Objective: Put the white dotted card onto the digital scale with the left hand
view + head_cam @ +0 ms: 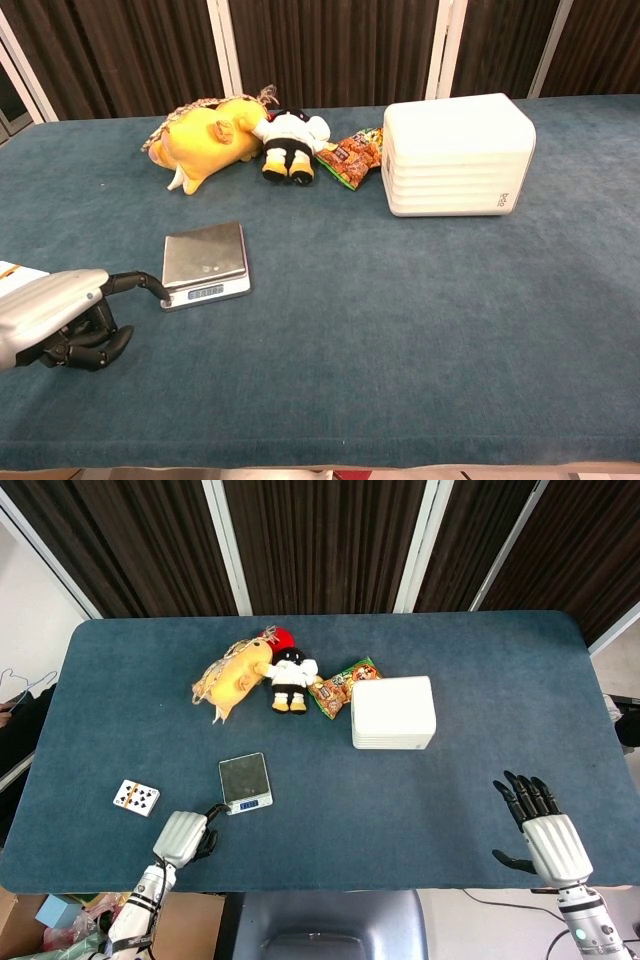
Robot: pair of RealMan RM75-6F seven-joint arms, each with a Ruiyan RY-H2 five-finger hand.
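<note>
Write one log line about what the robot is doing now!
card: on table, untouched | scale: empty | left hand: curled, near scale | right hand: open

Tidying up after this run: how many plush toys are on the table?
2. A yellow plush toy lies at the table's far side; a black-and-white doll with a red cap touches its right. None seem hidden.

Head view: looks steeply down from high above the near edge, taking in the whole blue bench point(480, 740) up to the dark curtains; far off
Chest view: well above the bench, looking down at a slant across it; closer
Shared: the digital scale point(245, 782) point(205, 263), white box point(393, 712) point(458, 154), plush toys point(262, 675) point(240, 137), left hand point(182, 837) point(60, 318)
</note>
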